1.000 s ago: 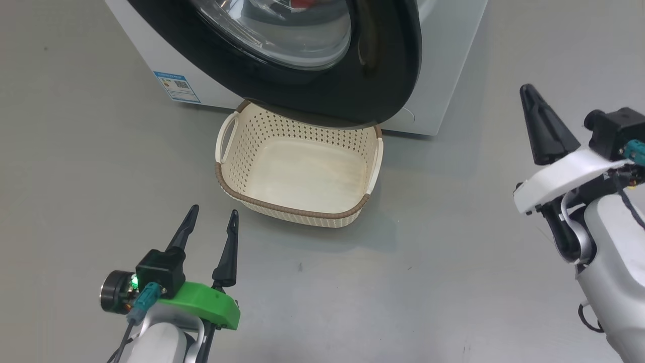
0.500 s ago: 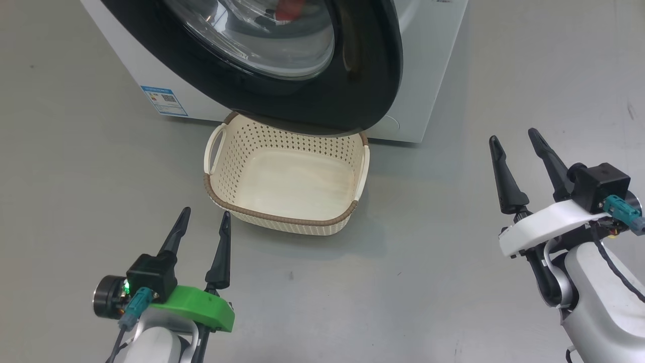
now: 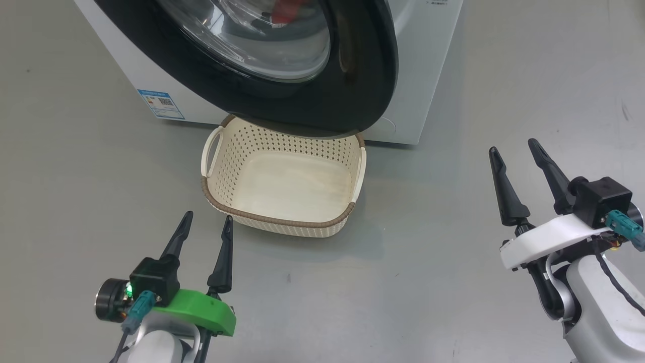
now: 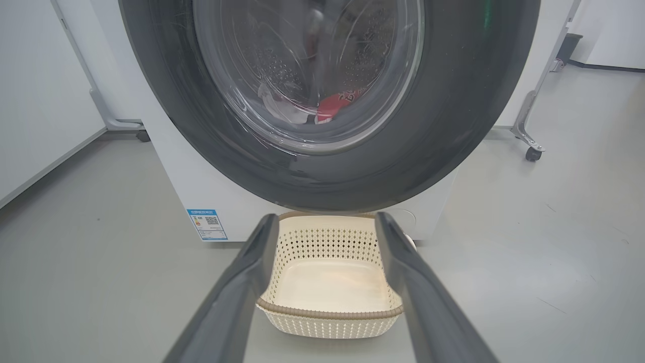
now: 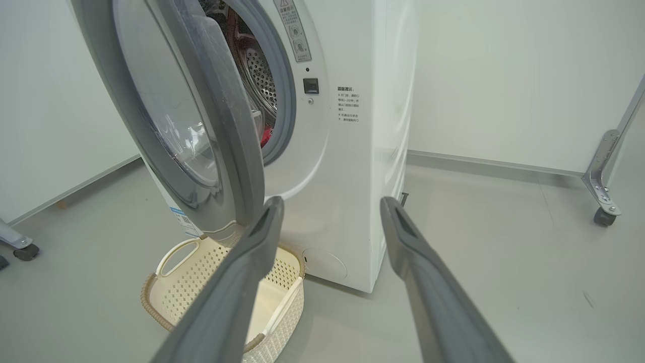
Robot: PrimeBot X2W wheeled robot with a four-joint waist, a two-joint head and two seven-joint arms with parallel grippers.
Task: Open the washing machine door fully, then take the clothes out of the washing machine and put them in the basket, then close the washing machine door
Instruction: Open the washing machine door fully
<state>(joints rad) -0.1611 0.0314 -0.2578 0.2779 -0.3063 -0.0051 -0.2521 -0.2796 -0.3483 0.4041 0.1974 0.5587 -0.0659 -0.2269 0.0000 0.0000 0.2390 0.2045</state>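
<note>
The washing machine [image 3: 423, 60] stands ahead, a white box. Its door [image 3: 363, 75], with a black rim and a clear glass bowl, hangs partly open over the cream basket [image 3: 272, 220] on the floor. Red clothes [image 4: 337, 103] lie in the drum behind the glass, and a red strip of them [image 5: 265, 136] shows through the door gap. My left gripper [image 3: 209, 218] is open and empty just in front of the basket's near rim. My right gripper [image 3: 512, 146] is open and empty, off to the right of the machine and well apart from the door.
Grey floor surrounds the machine. A blue sticker [image 3: 161, 104] marks its lower front. A metal frame leg with a caster [image 5: 602, 212] stands to the right, and another caster [image 5: 20, 250] is at the far left. White walls close the room behind.
My right gripper has opened from shut, drawn back and turned its fingers forward. The head view has shifted a little. My left gripper, the door and the basket stay as before.
</note>
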